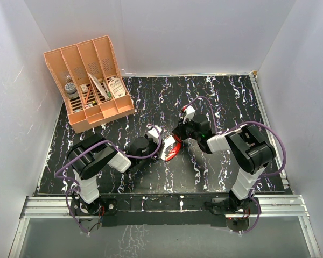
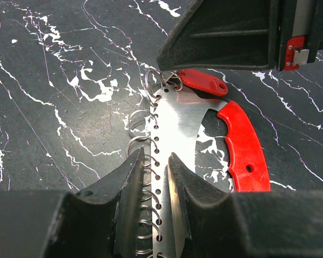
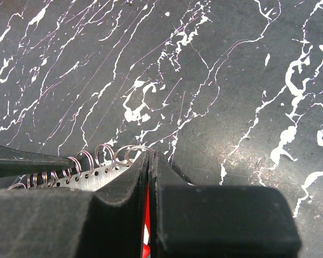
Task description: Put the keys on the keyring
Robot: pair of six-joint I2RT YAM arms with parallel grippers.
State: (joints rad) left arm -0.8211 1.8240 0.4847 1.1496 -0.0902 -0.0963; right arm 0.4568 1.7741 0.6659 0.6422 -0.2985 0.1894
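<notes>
The keyring (image 2: 175, 126) is a flat metal plate with a row of holes, several wire rings along its left edge and a red curved rim (image 2: 246, 148) on its right. My left gripper (image 2: 155, 157) is part open around the plate's holed edge. A small red key (image 2: 202, 81) lies at the plate's far end, at the tip of my right gripper (image 2: 172, 67). In the right wrist view that gripper (image 3: 151, 156) is shut, with a red sliver of the key (image 3: 146, 215) between its fingers and the keyring's rings (image 3: 91, 161) just left. From above, both grippers meet at the keyring (image 1: 171, 149).
An orange desk organiser (image 1: 91, 86) holding several small items stands at the back left. White walls enclose the black marbled table (image 1: 215, 97) on three sides. A metal rail (image 1: 161, 204) runs along the near edge by the arm bases.
</notes>
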